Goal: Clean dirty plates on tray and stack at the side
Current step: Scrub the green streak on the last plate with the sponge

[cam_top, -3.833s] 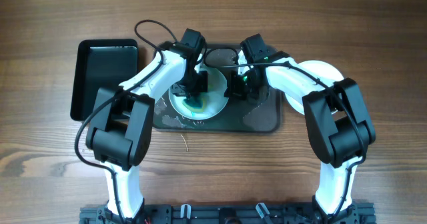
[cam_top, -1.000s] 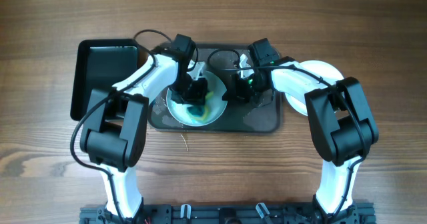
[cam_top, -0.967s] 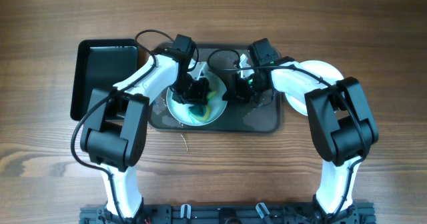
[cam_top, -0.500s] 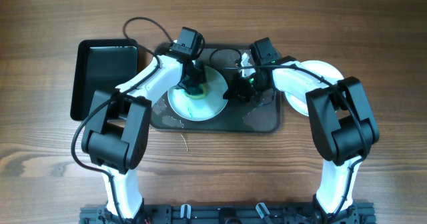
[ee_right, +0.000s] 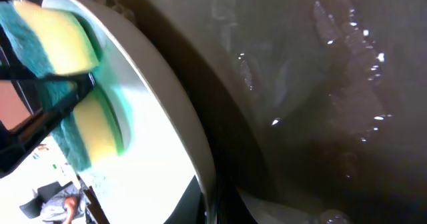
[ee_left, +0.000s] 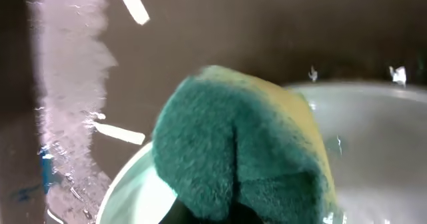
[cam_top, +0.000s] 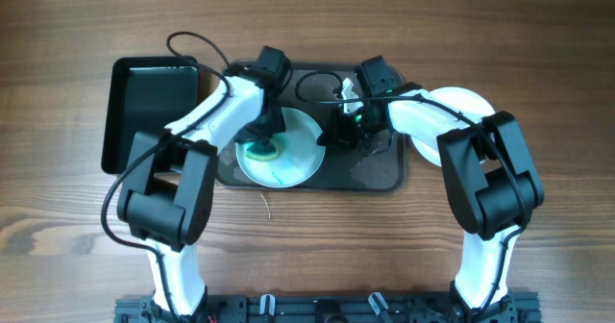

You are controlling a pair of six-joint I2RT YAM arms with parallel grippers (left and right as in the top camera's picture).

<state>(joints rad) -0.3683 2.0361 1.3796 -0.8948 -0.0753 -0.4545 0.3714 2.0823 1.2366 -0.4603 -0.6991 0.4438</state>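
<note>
On the wet dark grey tray (cam_top: 380, 174) a pale plate (cam_top: 293, 155) is tipped up, with a thin teal streak near its front edge. My right gripper (cam_top: 334, 131) is shut on the plate's right rim (ee_right: 190, 137) and holds it tilted. My left gripper (cam_top: 262, 138) is shut on a green and yellow sponge (ee_left: 240, 151), pressed on the plate's left part (ee_left: 373, 137). The sponge (ee_right: 63, 47) also shows against the plate face in the right wrist view. Another white plate (cam_top: 469, 103) lies on the table right of the tray, partly under the right arm.
A deeper black tub (cam_top: 149, 111) stands left of the tray. Water and foam streaks cover the tray floor (ee_left: 67, 84). A thin light sliver (cam_top: 266, 205) lies on the wood in front of the tray. The left arm's cable (cam_top: 187, 44) loops above the tub.
The left gripper has swept the sponge from the plate's upper middle down to its left side. The thin teal streak is still on the plate. The right gripper kept its hold.
</note>
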